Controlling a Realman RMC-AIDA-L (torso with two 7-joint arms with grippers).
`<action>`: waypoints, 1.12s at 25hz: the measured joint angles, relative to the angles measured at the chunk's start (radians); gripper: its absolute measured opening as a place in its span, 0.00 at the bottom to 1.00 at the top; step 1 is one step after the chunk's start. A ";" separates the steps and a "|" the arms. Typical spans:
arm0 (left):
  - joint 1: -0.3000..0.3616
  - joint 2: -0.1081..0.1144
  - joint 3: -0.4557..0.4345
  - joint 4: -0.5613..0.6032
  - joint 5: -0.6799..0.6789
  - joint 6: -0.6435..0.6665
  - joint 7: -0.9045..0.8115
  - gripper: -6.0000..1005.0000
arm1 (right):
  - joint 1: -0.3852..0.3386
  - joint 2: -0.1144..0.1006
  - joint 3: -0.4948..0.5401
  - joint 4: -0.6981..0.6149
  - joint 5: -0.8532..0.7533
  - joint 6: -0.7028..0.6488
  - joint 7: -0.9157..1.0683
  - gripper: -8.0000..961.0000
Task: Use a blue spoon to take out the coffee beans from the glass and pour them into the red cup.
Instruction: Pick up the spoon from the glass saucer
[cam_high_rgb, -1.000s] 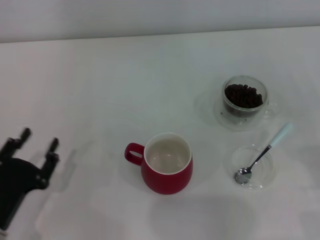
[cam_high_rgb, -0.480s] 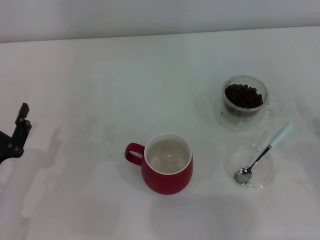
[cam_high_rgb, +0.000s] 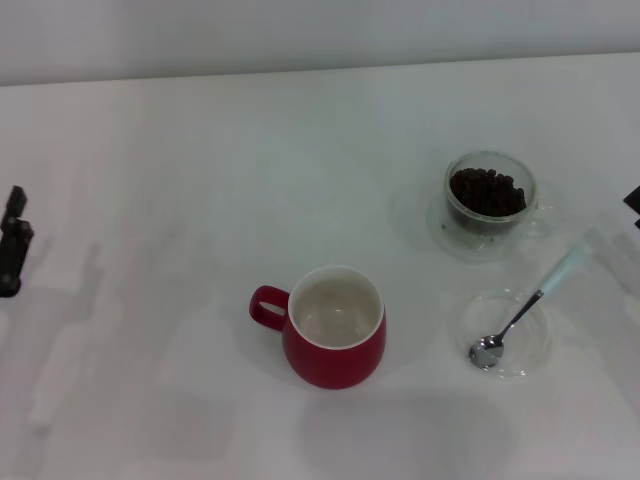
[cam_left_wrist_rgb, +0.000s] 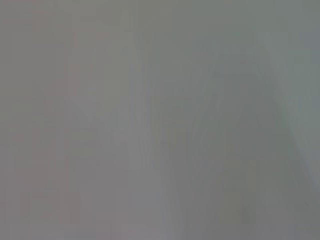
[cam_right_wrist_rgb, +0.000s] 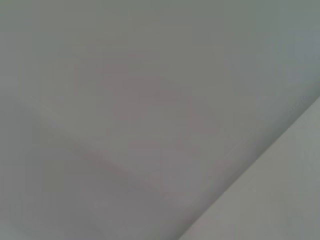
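White surface, nothing started: blue spoon (cam_high_rgb: 530, 307) lies untouched, coffee beans (cam_high_rgb: 487, 192) fill the glass (cam_high_rgb: 489, 205), red cup (cam_high_rgb: 333, 326) empty, both grippers' jaws unreadable.

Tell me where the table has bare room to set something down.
Widest bare patch: between the left gripper at the table's left edge and the red cup. The far strip behind the glass is bare too. Crowded: the right side, around the glass, clear dish and blue spoon.

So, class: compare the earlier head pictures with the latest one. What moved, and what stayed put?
The left gripper has drawn back to the left edge, holding nothing. A dark bit of the right gripper has appeared at the right edge. The red cup, glass and blue spoon stayed put.
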 joint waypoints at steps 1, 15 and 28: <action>-0.001 -0.001 0.000 -0.002 -0.014 0.000 0.000 0.57 | 0.004 -0.003 -0.010 0.000 -0.003 -0.008 0.006 0.89; -0.012 -0.001 -0.011 -0.004 -0.126 0.004 0.006 0.56 | 0.012 0.002 -0.089 -0.002 -0.040 -0.037 0.002 0.89; -0.015 -0.001 -0.026 -0.013 -0.126 0.000 0.007 0.56 | 0.033 0.024 -0.115 0.006 -0.066 -0.089 -0.036 0.89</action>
